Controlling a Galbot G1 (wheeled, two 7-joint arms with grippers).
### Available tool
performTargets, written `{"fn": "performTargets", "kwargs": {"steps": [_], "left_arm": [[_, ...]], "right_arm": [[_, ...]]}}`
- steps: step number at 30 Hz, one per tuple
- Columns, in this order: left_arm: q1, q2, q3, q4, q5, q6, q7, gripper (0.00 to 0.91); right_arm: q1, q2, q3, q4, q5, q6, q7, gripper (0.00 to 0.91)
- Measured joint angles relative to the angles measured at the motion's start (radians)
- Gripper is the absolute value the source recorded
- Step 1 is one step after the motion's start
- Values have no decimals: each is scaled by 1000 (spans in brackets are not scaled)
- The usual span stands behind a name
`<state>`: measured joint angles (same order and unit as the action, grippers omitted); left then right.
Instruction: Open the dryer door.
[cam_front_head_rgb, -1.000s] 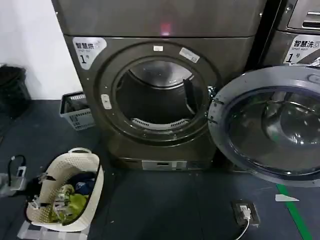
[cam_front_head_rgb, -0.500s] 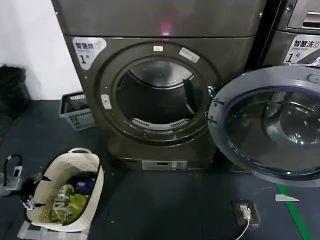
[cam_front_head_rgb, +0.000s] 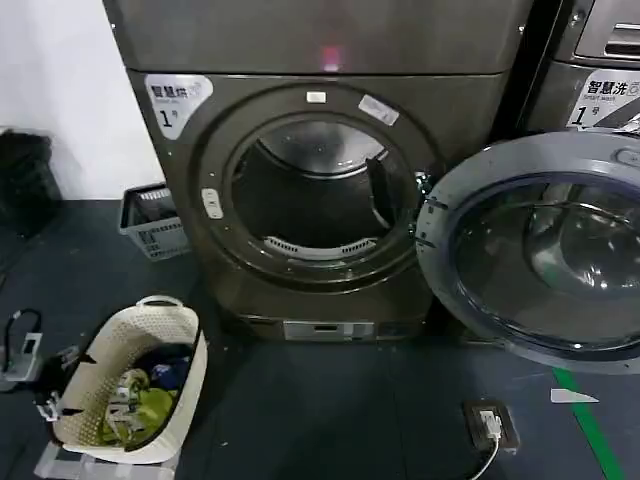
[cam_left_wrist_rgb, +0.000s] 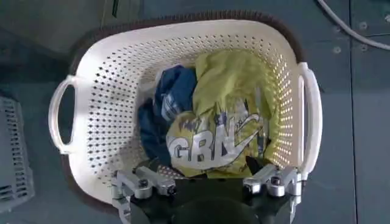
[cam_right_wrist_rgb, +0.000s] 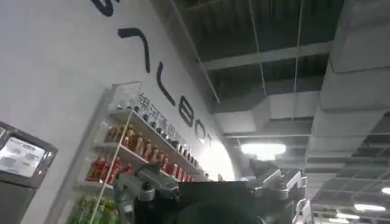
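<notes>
Straight ahead in the head view, the dryer (cam_front_head_rgb: 320, 190) stands with its door (cam_front_head_rgb: 535, 250) swung fully open to the robot's right, hinged at the edge of the round opening. The drum (cam_front_head_rgb: 315, 195) inside looks bare, its metal wall and a pale lint grille at the front lip catching the light. A small grey crate (cam_front_head_rgb: 155, 222) sits on the floor beside the machine's left corner. Nearer, on the dark floor at lower left, a white perforated laundry basket (cam_front_head_rgb: 135, 385) holds a heap of clothes, yellow-green and blue. The left gripper (cam_front_head_rgb: 22, 350) hovers at the far left edge, just beside the basket; from here I cannot tell how its fingers stand.

From the left wrist view, the left gripper (cam_left_wrist_rgb: 207, 182) hangs over the basket (cam_left_wrist_rgb: 97, 97) with its fingers spread apart, holding nothing. Inside lie a yellow-green shirt (cam_left_wrist_rgb: 225, 122) printed with pale letters and a blue garment (cam_left_wrist_rgb: 167, 106) tucked against it.

The right wrist view looks up at a ceiling and wall shelves (cam_right_wrist_rgb: 134, 158) of bottles; the right gripper (cam_right_wrist_rgb: 210, 185) has its fingers apart, empty.
</notes>
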<state>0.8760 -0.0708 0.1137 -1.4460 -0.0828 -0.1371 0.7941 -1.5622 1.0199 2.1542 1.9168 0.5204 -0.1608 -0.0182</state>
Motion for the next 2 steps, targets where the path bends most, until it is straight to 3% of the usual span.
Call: {"fn": "performTargets", "kwargs": {"steps": [2], "left_arm": [[-2, 2, 0, 0, -1, 0, 2, 907]], "right_arm": [[0, 0, 2, -1, 0, 0, 0, 907]]}}
